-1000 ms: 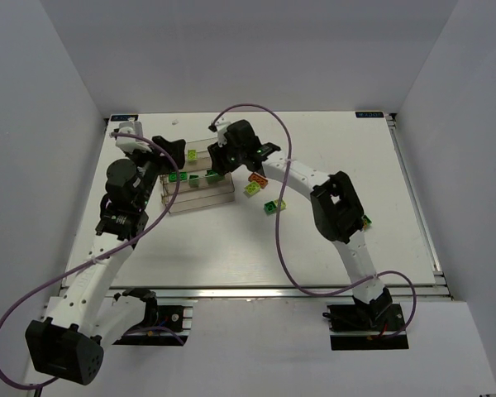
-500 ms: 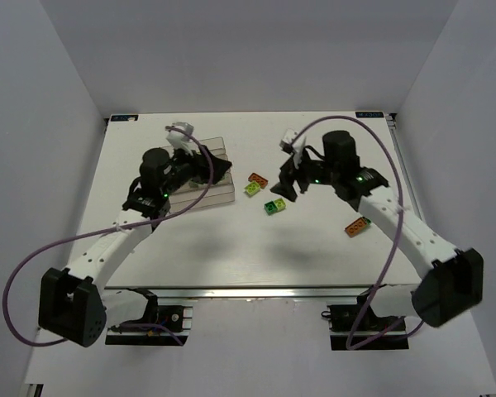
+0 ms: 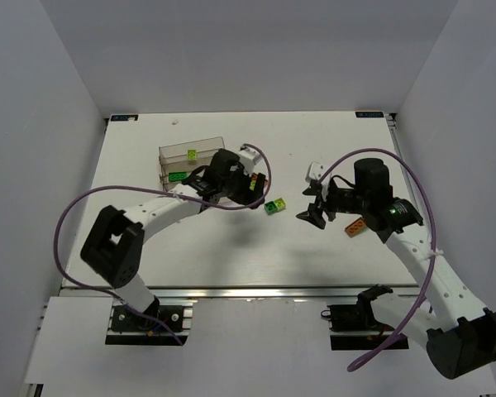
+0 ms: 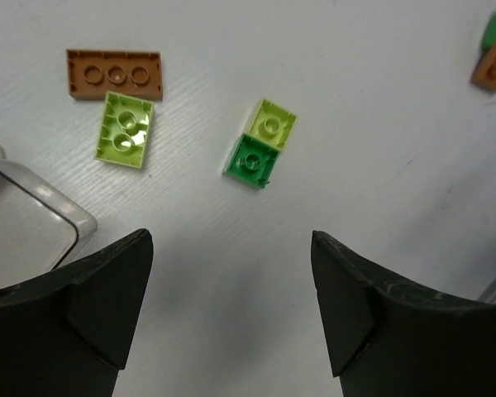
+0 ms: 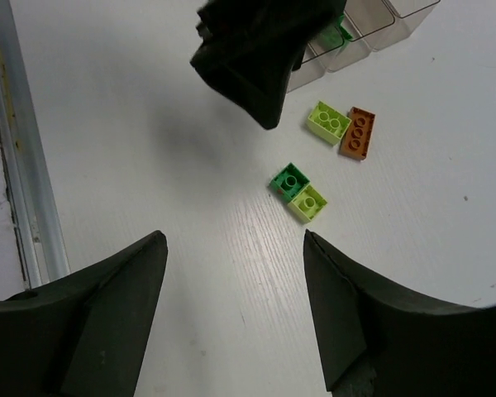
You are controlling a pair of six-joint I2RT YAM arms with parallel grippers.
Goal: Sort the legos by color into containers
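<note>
Both arms are up over the counter (image 3: 223, 248) and nothing is in hand. The left pincer (image 4: 230, 248) hangs wide open and empty, looking down at a slant on the loose pieces. The right pincer (image 5: 231, 244) is not quite as wide but just as empty, hovering off to the right of the same group.

The score so far: the clear containers (image 3: 190, 157) sit at the far left, and the top view shows a lime brick in the bin (image 3: 193, 154) and a green brick in the bin (image 3: 176, 175), each in its own compartment. Whether more lie in there I cannot tell, because the left arm covers part of the cluster.

Now for what is left. Just beside the container corner lies an orange plate (image 4: 115, 74), with a lime brick (image 4: 126, 139) touching its lower edge. A little apart from those sits a green-and-lime pair (image 4: 260, 155), two small bricks side by side and touching, and they will need different bins. Well apart, over by the right arm, lies another orange brick (image 3: 355, 227). The left wrist view catches something green against it at the frame edge, too cropped to name.

So I make it roughly a third done: two visibly sorted, at least five out on the counter, and no orange seen in any bin yet. By my reading, the left pincer is best placed for the pair just ahead of it.
</note>
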